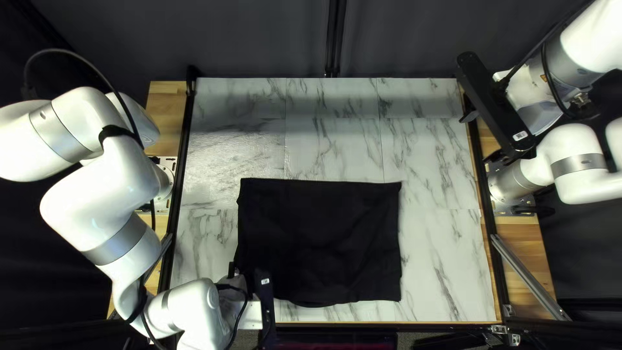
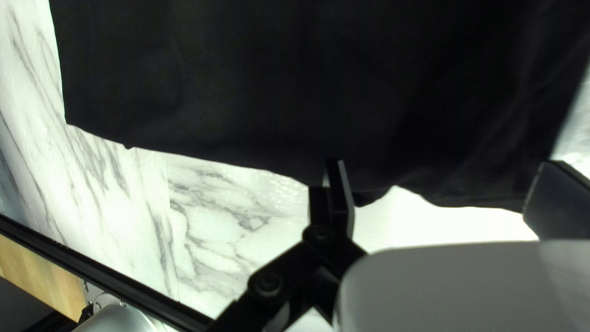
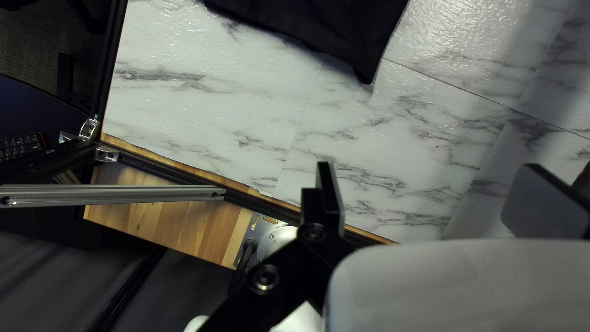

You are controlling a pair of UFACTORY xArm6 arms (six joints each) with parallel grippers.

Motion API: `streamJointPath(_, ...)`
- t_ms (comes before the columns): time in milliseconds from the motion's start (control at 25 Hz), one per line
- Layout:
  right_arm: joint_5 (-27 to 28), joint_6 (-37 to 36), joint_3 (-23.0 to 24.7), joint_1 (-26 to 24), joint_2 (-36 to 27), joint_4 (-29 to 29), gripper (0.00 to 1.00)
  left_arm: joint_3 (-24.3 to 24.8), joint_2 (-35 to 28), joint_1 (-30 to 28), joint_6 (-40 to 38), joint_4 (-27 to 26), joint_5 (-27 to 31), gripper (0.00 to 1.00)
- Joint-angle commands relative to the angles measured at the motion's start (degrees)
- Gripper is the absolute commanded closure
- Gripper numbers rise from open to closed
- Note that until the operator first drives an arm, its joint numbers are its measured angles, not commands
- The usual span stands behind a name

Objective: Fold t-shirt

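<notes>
The left gripper (image 2: 441, 165) stands wide, the black t-shirt (image 2: 246, 80) spread flat ahead of it, the near hem reaching between its fingers; contact I can't tell. The right gripper (image 3: 429, 166), also wide, is well apart from the cloth ahead of it. Closing on that wavy hem might catch only one layer or slip off, and a one-sided pull could skew the fold. I see no containers.

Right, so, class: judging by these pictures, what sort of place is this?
Most likely a robotics lab or test station. A white left arm and a matching right arm stand at opposite sides of a marble-patterned table, and a dark curtain hangs behind it.
</notes>
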Motion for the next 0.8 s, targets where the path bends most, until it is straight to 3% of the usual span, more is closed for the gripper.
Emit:
streamJointPath(40,0.0,0.0,0.0,0.0,0.0,0.0,0.0,-0.2,0.3,0.2,-0.2,1.1,-1.0,0.0)
streamJointPath(560,0.0,0.0,0.0,0.0,0.0,0.0,0.0,5.8,-1.1,2.1,-2.5,3.2,-7.4,0.0)
streamJointPath(800,0.0,0.0,0.0,0.0,0.0,0.0,0.0,7.8,-2.9,1.4,-2.9,1.9,-6.6,0.0)
